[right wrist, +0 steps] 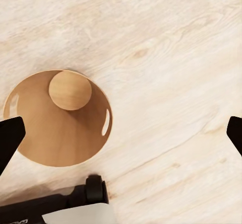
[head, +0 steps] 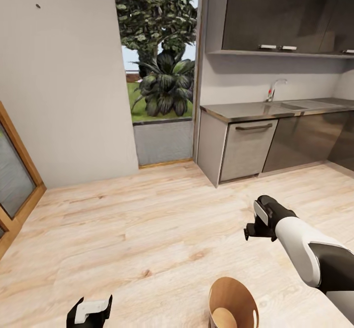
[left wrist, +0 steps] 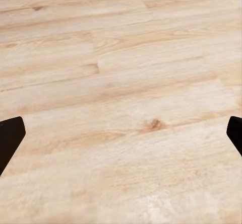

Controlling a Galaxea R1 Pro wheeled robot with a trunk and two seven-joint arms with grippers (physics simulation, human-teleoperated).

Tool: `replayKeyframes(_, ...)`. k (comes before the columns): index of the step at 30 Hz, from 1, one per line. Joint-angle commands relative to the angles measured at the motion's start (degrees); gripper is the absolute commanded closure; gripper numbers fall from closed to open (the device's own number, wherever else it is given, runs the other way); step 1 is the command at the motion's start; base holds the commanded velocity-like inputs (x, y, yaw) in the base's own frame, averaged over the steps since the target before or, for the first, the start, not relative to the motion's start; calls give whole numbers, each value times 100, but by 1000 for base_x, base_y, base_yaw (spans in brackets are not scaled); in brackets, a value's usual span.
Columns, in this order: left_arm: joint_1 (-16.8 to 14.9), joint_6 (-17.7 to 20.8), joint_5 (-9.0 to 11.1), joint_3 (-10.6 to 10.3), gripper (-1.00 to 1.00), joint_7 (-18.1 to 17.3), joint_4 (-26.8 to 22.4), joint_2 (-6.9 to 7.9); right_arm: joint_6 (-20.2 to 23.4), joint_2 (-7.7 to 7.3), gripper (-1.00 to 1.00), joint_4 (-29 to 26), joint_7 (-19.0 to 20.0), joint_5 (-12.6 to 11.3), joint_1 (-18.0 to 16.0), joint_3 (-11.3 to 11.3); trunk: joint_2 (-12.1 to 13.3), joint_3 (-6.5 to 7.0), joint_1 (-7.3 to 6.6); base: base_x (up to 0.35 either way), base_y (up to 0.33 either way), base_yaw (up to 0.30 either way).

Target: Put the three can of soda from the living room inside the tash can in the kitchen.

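closest to the head camera, at the bottom edge of its view, stands the tash can (head: 233, 304) on the pale wood floor (head: 147, 229), with its orange-brown inside and round bottom showing and nothing lying in it. from the right wrist camera the same bin (right wrist: 58, 118) shows from above, two cut-out handle holes in its wall, a dark wheeled part of the robot's base (right wrist: 91, 191) just beside it.

left of the bin, low in the head view, the left tool (head: 91, 312) pokes in with its white-and-black body; the rest of that arm is out of sight. in the left wrist view its two dark fingertips (left wrist: 10, 138) sit at opposite edges with bare floorboards between them, so it is spread wide and holds nothing.

right arm (head: 305, 249) reaches in from the lower right of the head view, white forearm bent up and forward, with the right tool (head: 258, 222) hanging over bare floor beyond the bin. its fingertips (right wrist: 10, 138) also stand far apart in its wrist view, gripping nothing, with the bin below and to one side of the gap.

beyond lies the kitchen: a grey surface (head: 265, 109) with a tap (head: 274, 88), dark upper cabinets (head: 285, 13), a pale drawer front (head: 246, 148). a tall window (head: 160, 67) shows leafy plants outside, and a wood-framed glass door (head: 14, 175) stands at the far left.
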Motion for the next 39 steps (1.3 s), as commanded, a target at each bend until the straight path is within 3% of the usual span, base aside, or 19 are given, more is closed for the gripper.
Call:
replayKeyframes(1, 2, 0, 0, 0, -100, 0, -1, 0, -13, -13, -100, 1, 0, -3, 0, 0, -42, -18, 23, 0, 0, 0)
replayKeyframes(20, 0, 0, 0, 0, -100, 0, -14, 1, -323, -92, -100, 5, 5, -54, 10, -3, -804, -360, 440, 0, 0, 0)
replayKeyframes(39, 1, 0, 0, 0, -100, 0, -24, 1, -366, -174, -100, 271, 16, -70, 13, -10, -1566, -701, 857, 0, 0, 0)
